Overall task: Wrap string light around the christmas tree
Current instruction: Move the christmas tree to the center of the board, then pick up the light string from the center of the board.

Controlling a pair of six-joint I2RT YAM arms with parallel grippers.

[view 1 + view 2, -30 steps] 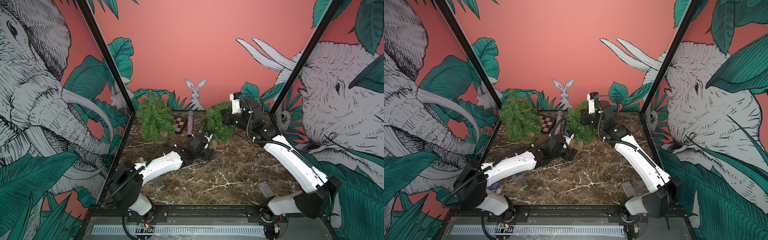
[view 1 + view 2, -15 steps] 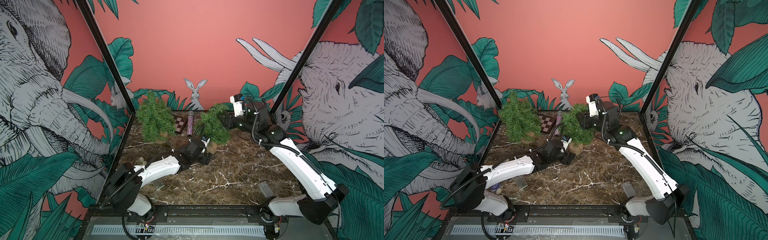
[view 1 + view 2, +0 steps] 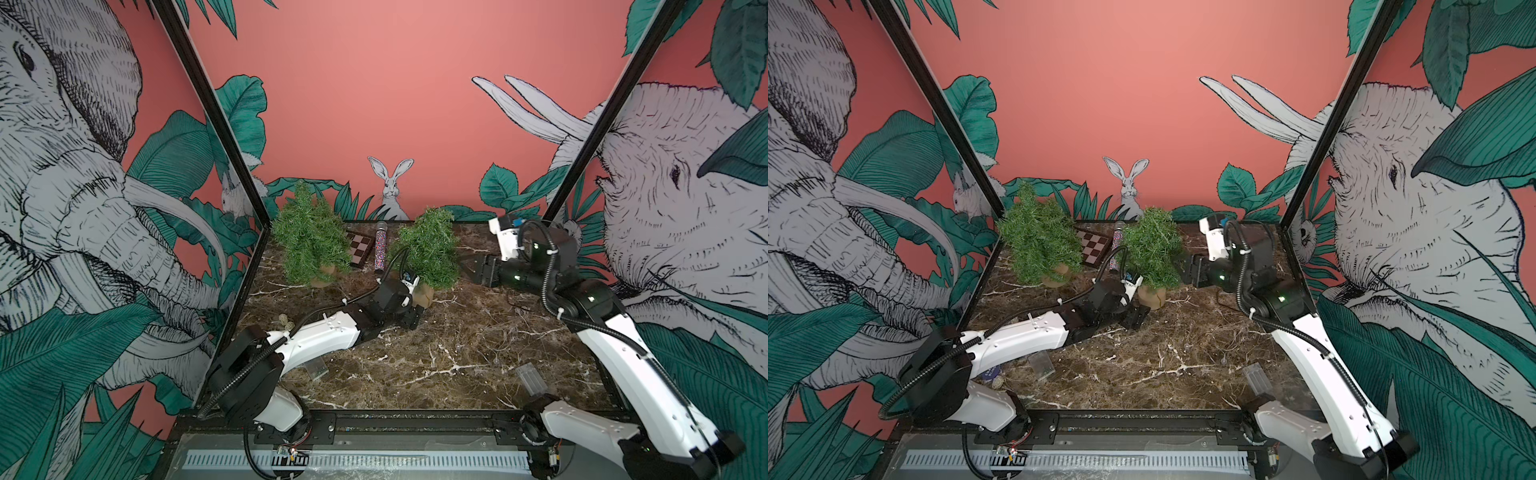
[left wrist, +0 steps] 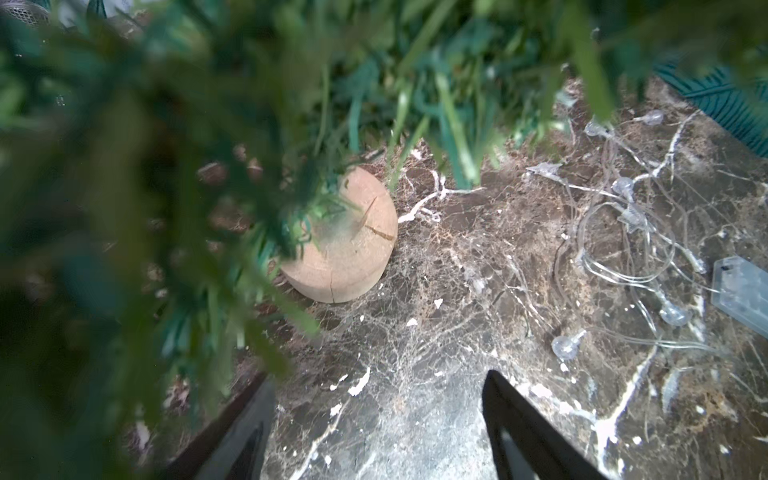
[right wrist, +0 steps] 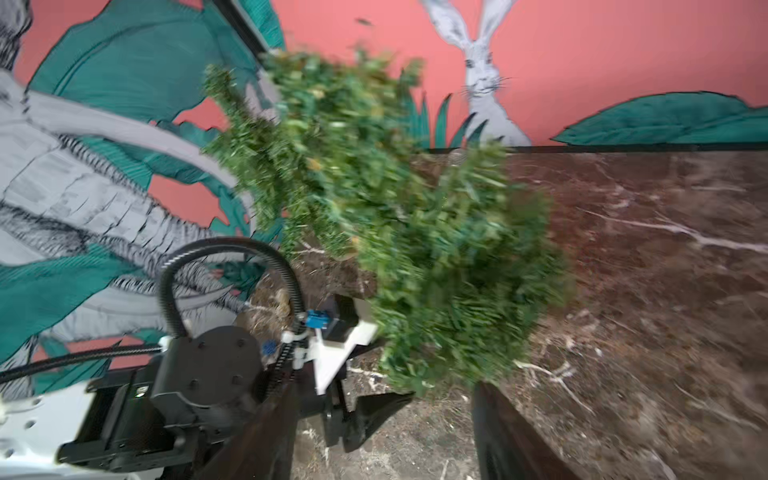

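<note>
Beside tree base, string light clear from left wrist alone, both jaws released.

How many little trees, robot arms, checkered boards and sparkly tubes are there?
trees: 2
robot arms: 2
checkered board: 1
sparkly tube: 1
Total: 6
</note>
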